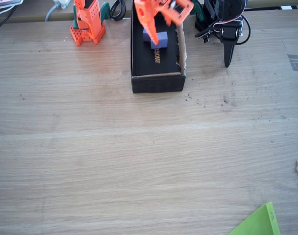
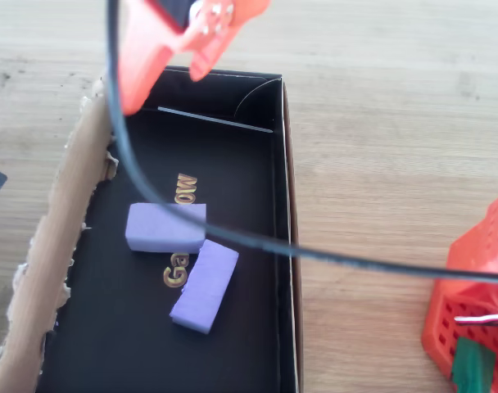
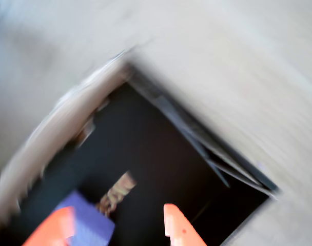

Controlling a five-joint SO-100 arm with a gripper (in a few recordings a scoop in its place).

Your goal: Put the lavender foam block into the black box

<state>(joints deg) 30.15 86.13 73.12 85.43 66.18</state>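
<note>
Lying in black box (image 2: 283,205), lavender foam block (image 2: 165,227), gripper (image 3: 120,228) apart

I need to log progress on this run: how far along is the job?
Nearly done. The lavender foam block lies on the floor of the black box, touching a deeper periwinkle block. The gripper hangs above the box with its jaws apart and nothing between them. What seems left is pulling the arm away.

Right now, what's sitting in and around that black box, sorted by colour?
Purple foam blocks: 2, the lavender foam block and a deeper periwinkle block, both inside
Black: 1, the black box
Green: 1, a box-like object
Total: 4
</note>
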